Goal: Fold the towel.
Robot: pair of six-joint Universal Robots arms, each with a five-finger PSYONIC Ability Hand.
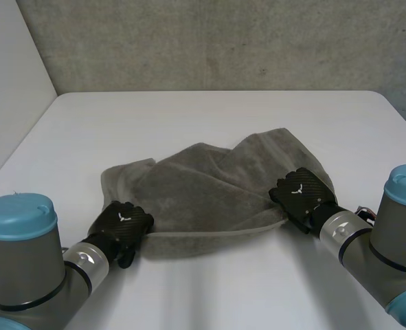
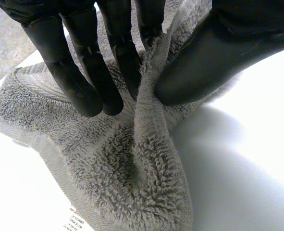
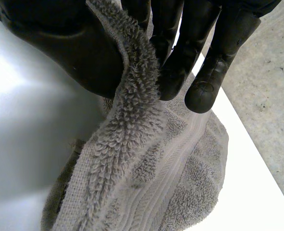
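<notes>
Lying rumpled across the middle of the white table point(image 1: 209, 117), somewhat nearer its front edge than its back, the grey towel point(image 1: 209, 192) is thick looped terry. It is heaped in soft overlapping flaps rather than flat layers, with an uneven outline.

The left hand point(image 1: 123, 223) sits at the towel's front-left corner. In the left wrist view its smooth black fingers point(image 2: 91, 91) and broad thumb point(image 2: 204, 62) squeeze a raised ridge of pile between them. The cloth fans out below into shaggy loops, and a flat ribbed band runs along the hem. A small white printed label point(image 2: 77, 222) lies at the towel's edge.

The right hand point(image 1: 302, 196) is at the front-right end of the towel. In the right wrist view its thumb point(image 3: 69, 53) and fingertips point(image 3: 204, 86) likewise pinch a stood-up fold of fluffy terry, with the woven band and a rounded corner spread beneath. A rough concrete wall point(image 1: 223, 41) rises past the table's back edge.
</notes>
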